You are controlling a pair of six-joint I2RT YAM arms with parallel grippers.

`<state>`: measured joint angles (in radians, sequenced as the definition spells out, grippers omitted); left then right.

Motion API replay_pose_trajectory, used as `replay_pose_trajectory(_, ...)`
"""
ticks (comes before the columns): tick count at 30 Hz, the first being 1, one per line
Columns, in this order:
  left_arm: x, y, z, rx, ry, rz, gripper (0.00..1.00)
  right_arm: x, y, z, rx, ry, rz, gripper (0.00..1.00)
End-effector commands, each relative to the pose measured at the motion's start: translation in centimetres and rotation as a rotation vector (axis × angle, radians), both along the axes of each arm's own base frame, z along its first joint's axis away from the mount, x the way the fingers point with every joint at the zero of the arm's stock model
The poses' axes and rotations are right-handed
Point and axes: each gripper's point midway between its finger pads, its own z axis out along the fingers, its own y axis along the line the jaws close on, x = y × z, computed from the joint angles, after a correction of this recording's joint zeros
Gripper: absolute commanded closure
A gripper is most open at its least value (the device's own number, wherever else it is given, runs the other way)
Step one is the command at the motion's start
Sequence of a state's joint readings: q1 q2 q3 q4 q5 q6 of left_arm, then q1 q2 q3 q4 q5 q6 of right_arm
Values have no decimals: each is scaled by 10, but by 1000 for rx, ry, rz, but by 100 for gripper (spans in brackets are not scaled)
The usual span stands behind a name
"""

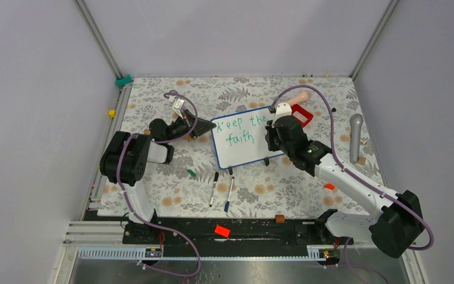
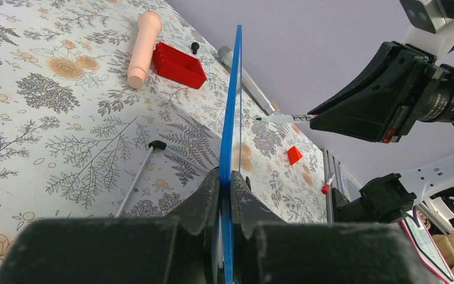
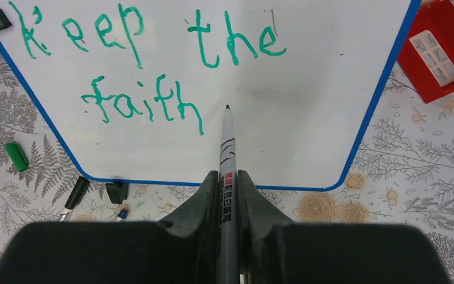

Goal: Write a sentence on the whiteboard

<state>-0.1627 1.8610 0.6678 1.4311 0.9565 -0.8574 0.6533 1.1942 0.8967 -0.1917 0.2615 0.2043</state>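
Note:
The whiteboard (image 1: 245, 145) stands tilted on its black feet at mid-table, its blue rim edge-on in the left wrist view (image 2: 232, 106). The sentence (image 3: 148, 71) in green reads "Keep the" over "faith" (image 1: 240, 131). My left gripper (image 1: 206, 129) (image 2: 227, 177) is shut on the board's left rim. My right gripper (image 1: 270, 139) (image 3: 229, 177) is shut on a grey marker (image 3: 227, 142). The marker's tip points at the bare board (image 3: 307, 118) just right of "faith". In the left wrist view the marker (image 2: 281, 118) stands a small gap off the board face.
A red tray (image 1: 300, 114) and a beige handle (image 1: 298, 97) lie behind the board. A grey microphone (image 1: 355, 136) lies at the right. Two markers (image 1: 214, 188) (image 1: 229, 193) and a green cap (image 1: 191, 173) lie in front of the board.

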Motion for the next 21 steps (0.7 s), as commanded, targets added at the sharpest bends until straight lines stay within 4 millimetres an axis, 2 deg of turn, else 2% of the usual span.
replay_pose_trajectory(1, -6, -4, 10, 19, -107, -44, 100, 0, 10, 13, 39, -46, 68, 100)
replay_pose_trajectory(21, -6, -4, 10, 18, -110, -43, 100, 0, 0, 17, -8, -116, 83, 100)
